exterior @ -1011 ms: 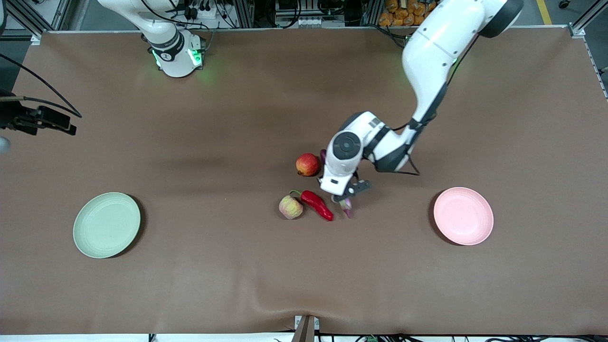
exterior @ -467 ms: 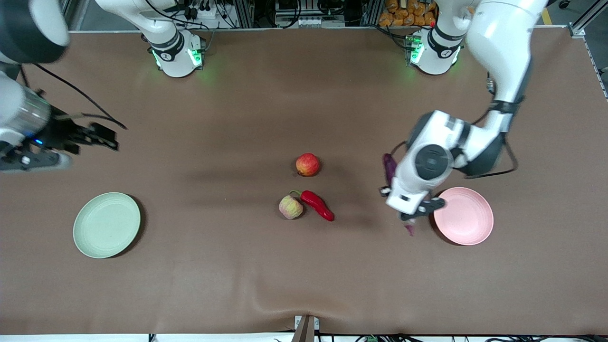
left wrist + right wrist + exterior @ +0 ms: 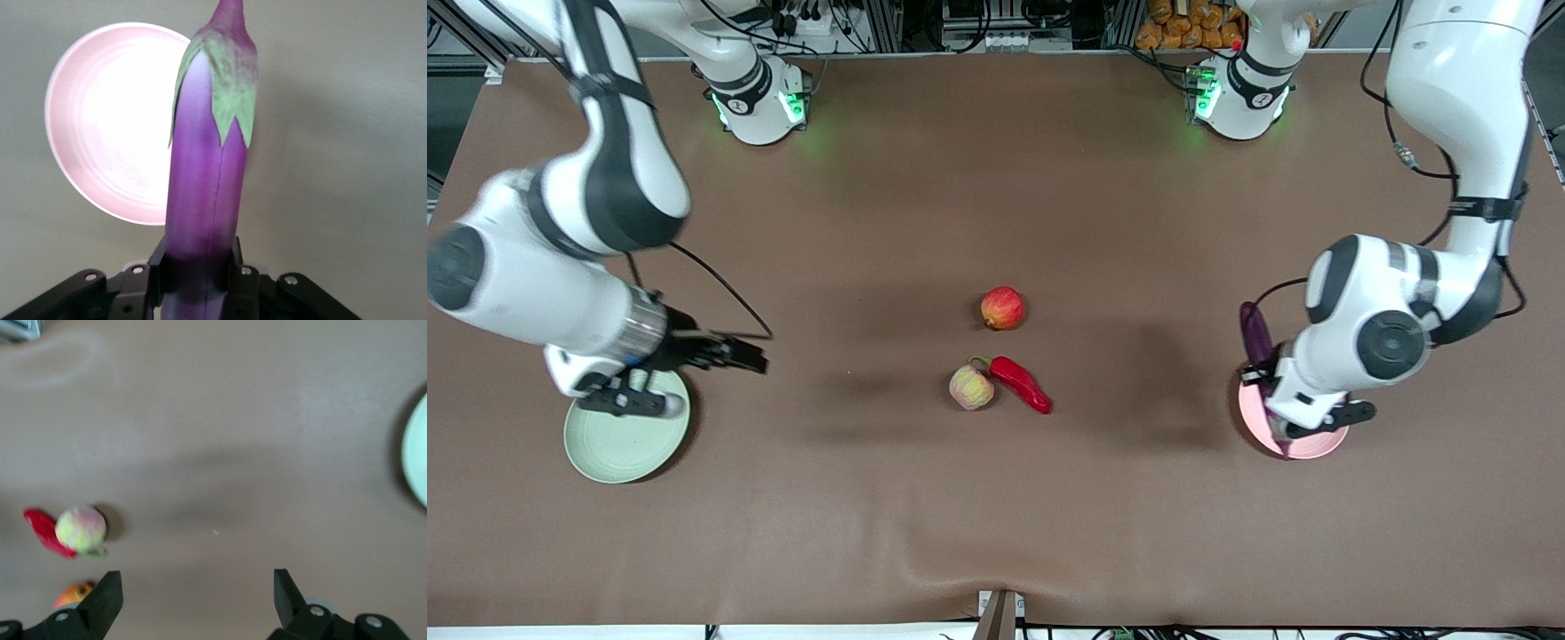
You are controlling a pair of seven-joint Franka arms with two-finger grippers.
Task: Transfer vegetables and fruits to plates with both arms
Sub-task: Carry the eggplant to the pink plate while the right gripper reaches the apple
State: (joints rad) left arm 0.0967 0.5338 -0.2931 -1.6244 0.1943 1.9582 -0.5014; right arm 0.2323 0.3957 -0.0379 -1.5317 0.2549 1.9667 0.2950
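Note:
My left gripper [image 3: 1279, 402] is shut on the long purple eggplant [image 3: 1256, 333] and holds it in the air over the rim of the pale pink plate [image 3: 1320, 443]. In the left wrist view the eggplant [image 3: 207, 173] is clamped between the fingers, with the pink plate [image 3: 107, 127] below it. My right gripper [image 3: 740, 356] is open and empty, in the air beside the pale green plate [image 3: 618, 440]. The red apple [image 3: 1002, 308], the ribbed yellow-green fruit [image 3: 971, 388] and the red chili [image 3: 1021, 383] lie mid-table.
The right wrist view shows the ribbed fruit [image 3: 80, 528], the chili [image 3: 41, 528], part of the apple [image 3: 75, 593] and the green plate's rim [image 3: 417, 453]. Bare brown tabletop lies between the plates and the produce.
My left arm has carried the eggplant from beside the chili to the pink plate. My right arm has swung in from the table's end to beside the green plate.

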